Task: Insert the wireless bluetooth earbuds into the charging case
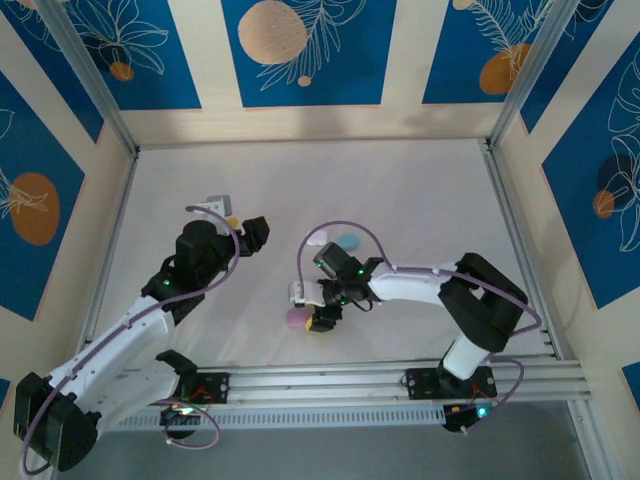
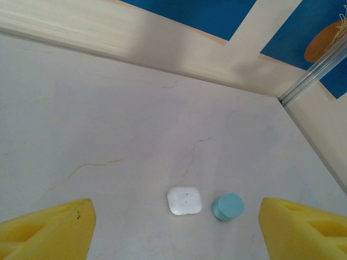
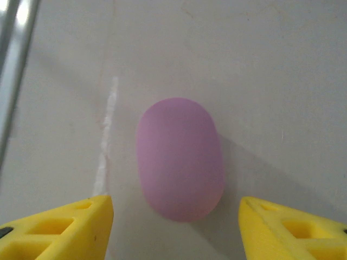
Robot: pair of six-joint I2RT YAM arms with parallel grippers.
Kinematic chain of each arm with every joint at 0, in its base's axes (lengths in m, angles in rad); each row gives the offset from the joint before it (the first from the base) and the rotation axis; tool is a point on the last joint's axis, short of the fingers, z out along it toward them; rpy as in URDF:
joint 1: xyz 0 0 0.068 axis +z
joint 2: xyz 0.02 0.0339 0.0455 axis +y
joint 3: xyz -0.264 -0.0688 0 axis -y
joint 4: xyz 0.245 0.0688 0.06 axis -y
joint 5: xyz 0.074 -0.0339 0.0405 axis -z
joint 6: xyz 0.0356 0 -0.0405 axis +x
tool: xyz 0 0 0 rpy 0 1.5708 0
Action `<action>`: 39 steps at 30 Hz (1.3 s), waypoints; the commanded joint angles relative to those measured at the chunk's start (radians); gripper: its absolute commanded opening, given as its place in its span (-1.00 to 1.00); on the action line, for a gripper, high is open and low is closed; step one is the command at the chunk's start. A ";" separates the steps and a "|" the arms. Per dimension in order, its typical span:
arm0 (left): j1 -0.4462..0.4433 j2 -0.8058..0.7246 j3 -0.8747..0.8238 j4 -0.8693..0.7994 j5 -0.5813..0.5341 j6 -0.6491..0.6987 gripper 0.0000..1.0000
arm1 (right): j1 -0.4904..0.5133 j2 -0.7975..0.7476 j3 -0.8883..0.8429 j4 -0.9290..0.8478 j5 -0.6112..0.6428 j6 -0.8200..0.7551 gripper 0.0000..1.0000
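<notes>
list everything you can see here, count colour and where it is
white rounded-square plastic charging case: 1, white, mid-table
teal round plastic charging case: 1, teal, close beside the white case
pink oval plastic charging case: 1, pink, towards the near edge of the table, between the right gripper's fingers, no contact seen
table: 1, white, floor of the enclosure
wall panels: several, blue and cream with leaf prints, on three sides
metal rail: 1, silver, near edge, under the arm bases
left gripper: 1, yellow fingers, open, facing the white and teal cases
right gripper: 1, yellow fingers, open, over the pink case
</notes>
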 commanded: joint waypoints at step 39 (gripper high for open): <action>-0.002 0.124 0.070 0.144 0.329 -0.026 0.46 | -0.274 -0.398 -0.089 0.126 -0.153 0.281 -0.30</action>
